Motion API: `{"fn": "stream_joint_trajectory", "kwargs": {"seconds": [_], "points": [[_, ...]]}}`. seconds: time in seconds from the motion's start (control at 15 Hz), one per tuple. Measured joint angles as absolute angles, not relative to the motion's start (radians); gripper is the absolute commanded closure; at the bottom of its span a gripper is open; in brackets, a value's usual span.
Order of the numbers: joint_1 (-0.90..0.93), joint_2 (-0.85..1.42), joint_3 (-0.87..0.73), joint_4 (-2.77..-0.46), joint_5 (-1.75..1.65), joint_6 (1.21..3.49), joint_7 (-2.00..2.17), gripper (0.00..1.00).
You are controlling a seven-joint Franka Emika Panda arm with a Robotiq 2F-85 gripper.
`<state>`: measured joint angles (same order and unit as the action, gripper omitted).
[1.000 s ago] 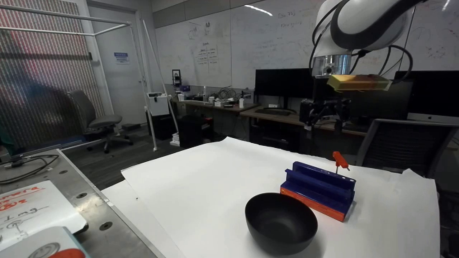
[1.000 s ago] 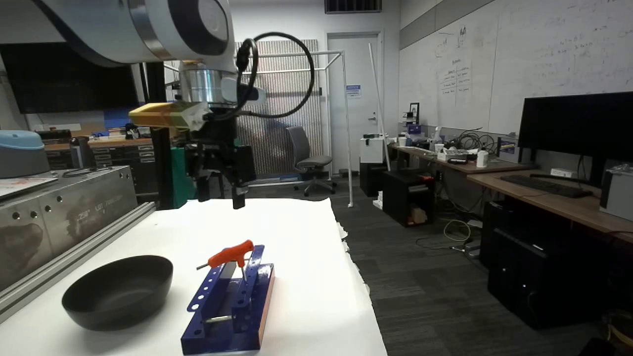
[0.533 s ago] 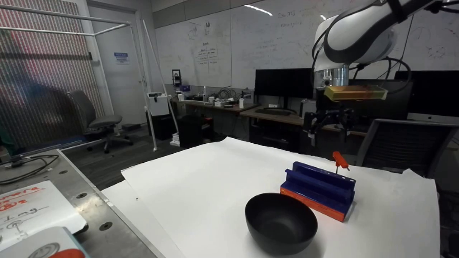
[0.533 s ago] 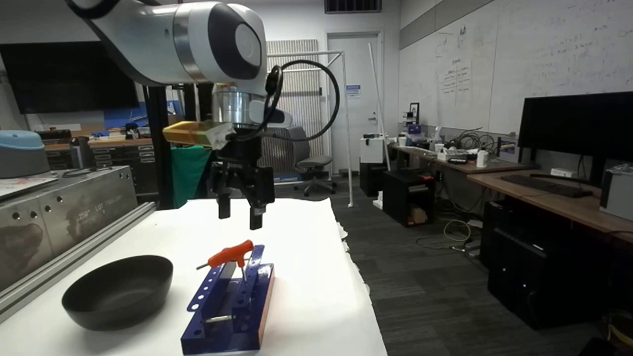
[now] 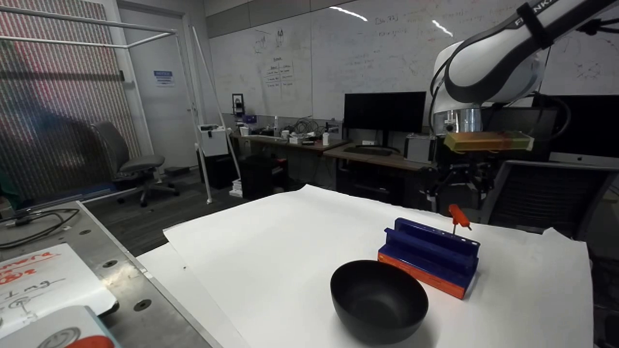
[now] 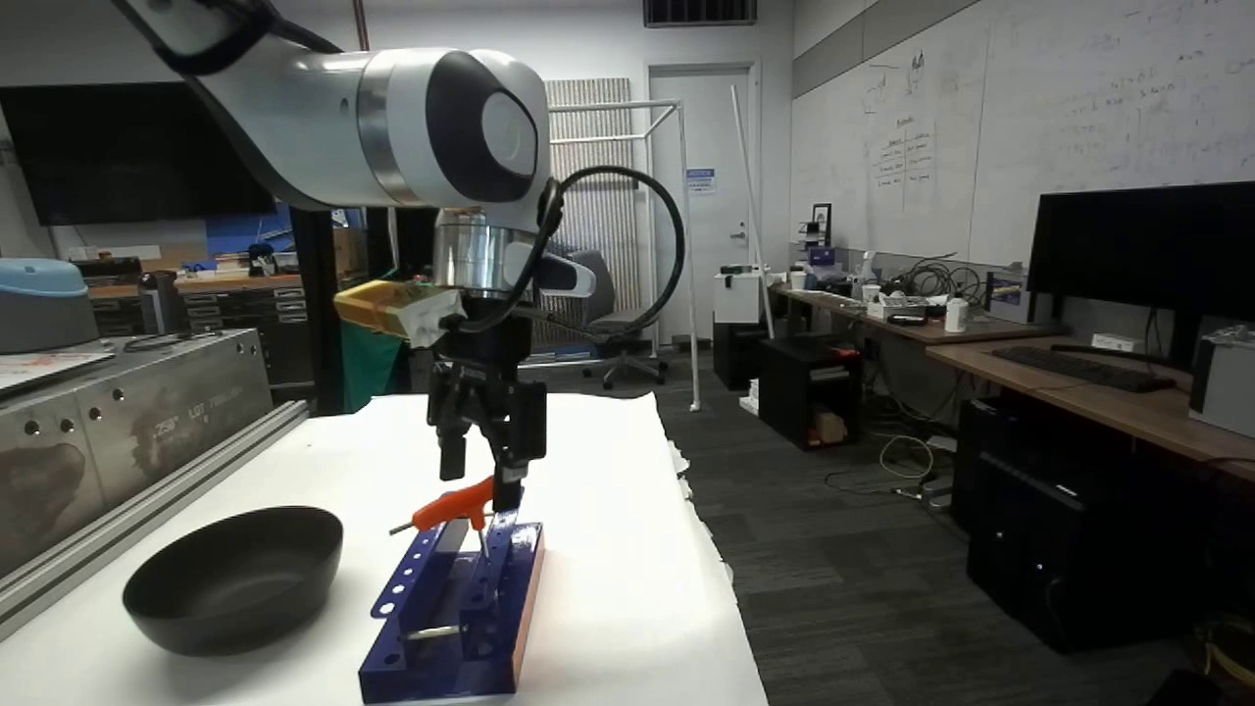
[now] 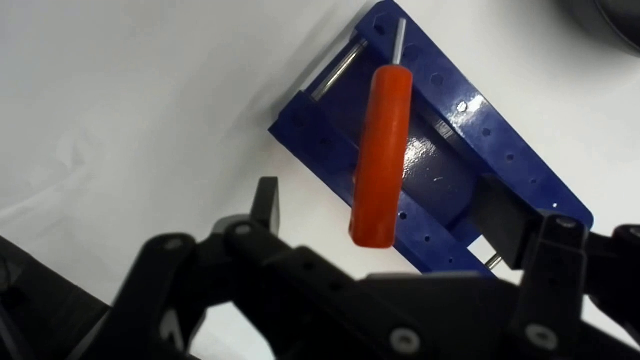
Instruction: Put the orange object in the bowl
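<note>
The orange object (image 5: 458, 216) is a small T-shaped tool with an orange-red handle and thin metal shafts. It stands with one shaft in the blue rack (image 5: 430, 251), and its handle (image 6: 459, 505) sticks up above the rack. The matte black bowl (image 5: 379, 304) stands beside the rack, empty, and also shows in the other exterior view (image 6: 235, 579). In the wrist view a bit of the bowl (image 7: 622, 22) shows at the top right. My gripper (image 7: 384, 212) is open, its fingers on either side of the handle end, apart from it. It hangs just above the tool (image 6: 479, 476).
A white sheet (image 5: 271, 261) covers the table. A metal bench (image 5: 145, 304) runs along one side, near the bowl. A chair (image 5: 556, 198) and desks with monitors (image 5: 384, 111) stand behind the table.
My arm has come down and across towards the rack, and the open gripper is now just above the orange object. The orange object, rack and bowl have not moved.
</note>
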<state>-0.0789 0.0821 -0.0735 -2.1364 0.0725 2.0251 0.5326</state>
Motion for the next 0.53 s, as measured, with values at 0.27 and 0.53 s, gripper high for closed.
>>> {"fn": "stream_joint_trajectory", "kwargs": {"seconds": [0.27, 0.53], "points": [[-0.078, 0.081, -0.073, -2.181, 0.072, 2.106, 0.546, 0.67], [-0.077, 0.073, -0.073, -2.204, 0.072, 2.139, 0.558, 0.88]]}}
